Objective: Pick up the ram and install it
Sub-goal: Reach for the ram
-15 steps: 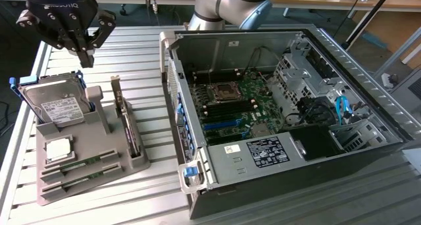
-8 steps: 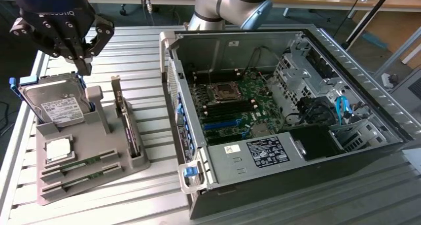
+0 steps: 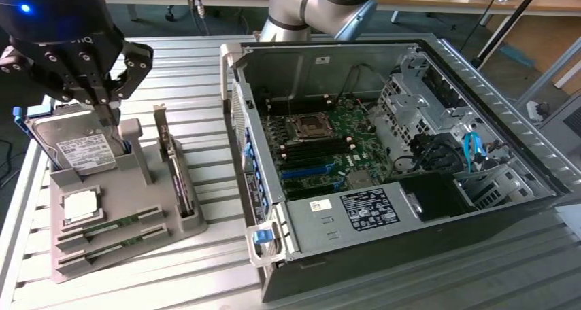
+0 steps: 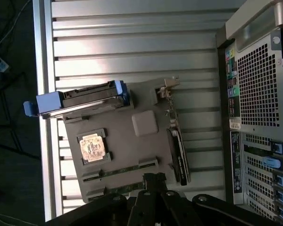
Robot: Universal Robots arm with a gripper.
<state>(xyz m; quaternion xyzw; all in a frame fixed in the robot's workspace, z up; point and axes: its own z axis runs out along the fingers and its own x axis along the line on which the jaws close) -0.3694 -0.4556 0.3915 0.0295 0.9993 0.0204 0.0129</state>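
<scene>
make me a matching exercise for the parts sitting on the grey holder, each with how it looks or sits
Things:
1. ram sticks
2. processor chip
3. hard drive
4. expansion card

Descriptions:
a. square, silver, lying flat
b. dark, thin, standing on its long edge
c. green, narrow, set in long slots
d. bulky, white label, blue rails

Pairs: 1-c, 2-a, 3-d, 4-b

A table of ribbed, silvery metal slats [image 3: 195,65] carries two things. A grey moulded holder tray [image 3: 91,264] sits on the exterior view's left, towards the near edge. Just beside it, on the exterior view's right, stands an open computer case [image 3: 409,255], taking most of that side
</scene>
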